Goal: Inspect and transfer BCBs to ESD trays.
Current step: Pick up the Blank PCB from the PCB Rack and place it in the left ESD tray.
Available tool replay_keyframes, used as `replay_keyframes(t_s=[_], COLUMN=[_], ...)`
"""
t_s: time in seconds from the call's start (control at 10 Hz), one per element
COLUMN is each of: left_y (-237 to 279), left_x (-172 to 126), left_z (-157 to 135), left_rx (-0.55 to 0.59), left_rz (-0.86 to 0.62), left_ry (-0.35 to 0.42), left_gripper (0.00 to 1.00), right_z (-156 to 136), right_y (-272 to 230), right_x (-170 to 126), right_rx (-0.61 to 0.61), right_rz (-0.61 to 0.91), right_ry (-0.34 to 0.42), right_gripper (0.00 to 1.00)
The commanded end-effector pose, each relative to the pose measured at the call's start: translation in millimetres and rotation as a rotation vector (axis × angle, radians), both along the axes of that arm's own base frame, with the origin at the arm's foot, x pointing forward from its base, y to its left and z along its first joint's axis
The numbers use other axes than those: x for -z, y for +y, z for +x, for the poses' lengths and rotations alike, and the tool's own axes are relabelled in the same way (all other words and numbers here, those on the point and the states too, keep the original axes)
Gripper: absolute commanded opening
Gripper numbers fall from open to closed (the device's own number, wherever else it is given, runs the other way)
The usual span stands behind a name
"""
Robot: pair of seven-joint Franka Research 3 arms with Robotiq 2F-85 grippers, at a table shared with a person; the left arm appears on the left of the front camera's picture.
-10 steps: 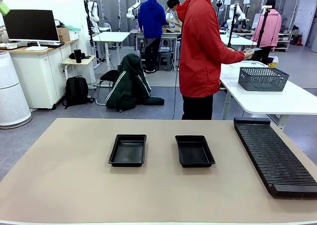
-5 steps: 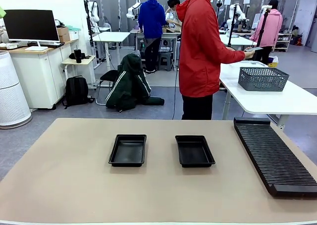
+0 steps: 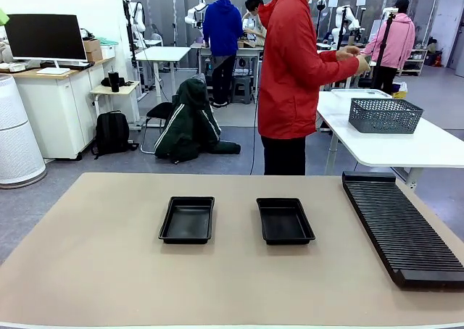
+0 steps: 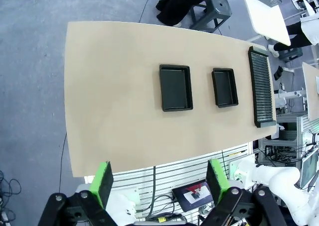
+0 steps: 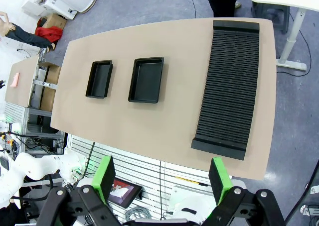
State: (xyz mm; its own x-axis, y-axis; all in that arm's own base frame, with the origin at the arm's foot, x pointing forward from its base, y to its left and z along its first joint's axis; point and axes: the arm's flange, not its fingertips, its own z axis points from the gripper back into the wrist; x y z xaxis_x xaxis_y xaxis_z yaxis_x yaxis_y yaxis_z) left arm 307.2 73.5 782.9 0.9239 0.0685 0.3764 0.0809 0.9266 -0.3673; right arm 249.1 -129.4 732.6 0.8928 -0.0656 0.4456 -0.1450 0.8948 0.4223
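The room is a big workshop, with a dark screen (image 3: pixel 45 37) at 10 o'clock and other people (image 3: pixel 222 25) standing far back. Up close is a wide tan surface (image 3: pixel 109 271). Two ESD trays sit near its middle: the left tray (image 3: pixel 187 219) and, at 3 o'clock from it, the right tray (image 3: pixel 285 220). They are side by side but not touching. Both lie flat with bare black floors, so I think they are set out ready for the BCBs to be laid in. A long black ribbed rack (image 3: pixel 399 231) lies at 3 o'clock from the trays, along the edge of the surface, well apart from them.

At 12 o'clock, past the far edge, a person in a red jacket (image 3: pixel 290 75) stands turned sideways toward a white table (image 3: pixel 428 148) at 2 o'clock. A dark mesh basket (image 3: pixel 384 115) sits on that table. The person's hands (image 3: pixel 353 53) are lifted up together in front of the chest. They may be holding something up to look at it closely, maybe one of the BCBs, but it is too small to tell.

The left claw (image 4: pixel 160 183) hangs high above the surface and looks down on it. Its two green fingers (image 4: pixel 103 180) are wide apart with nothing between them. The right claw (image 5: pixel 162 181) is just the same: high up, fingers (image 5: pixel 104 178) wide apart, holding nothing. I think both hang up there to leave the person room, and are open so they can take a board when one comes.
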Motion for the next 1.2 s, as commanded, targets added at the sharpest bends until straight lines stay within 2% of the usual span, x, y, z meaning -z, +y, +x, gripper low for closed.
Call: replay_keyframes(t_s=[0.0,1.1], left_y=[0.6,0.6], left_x=[0.1,0.1], left_z=[-1.6,-1.6], left_rx=[-0.001,-0.001], left_rz=[0.0,0.0], left_ry=[-0.003,-0.003], left_gripper=[1.0,1.0], right_z=[-0.4,-0.4], right_y=[-0.2,-0.2], right_x=[1.1,1.1], right_rx=[-0.003,-0.003], right_rz=[0.004,0.004], right_ry=[0.0,0.0], right_gripper=[1.0,1.0])
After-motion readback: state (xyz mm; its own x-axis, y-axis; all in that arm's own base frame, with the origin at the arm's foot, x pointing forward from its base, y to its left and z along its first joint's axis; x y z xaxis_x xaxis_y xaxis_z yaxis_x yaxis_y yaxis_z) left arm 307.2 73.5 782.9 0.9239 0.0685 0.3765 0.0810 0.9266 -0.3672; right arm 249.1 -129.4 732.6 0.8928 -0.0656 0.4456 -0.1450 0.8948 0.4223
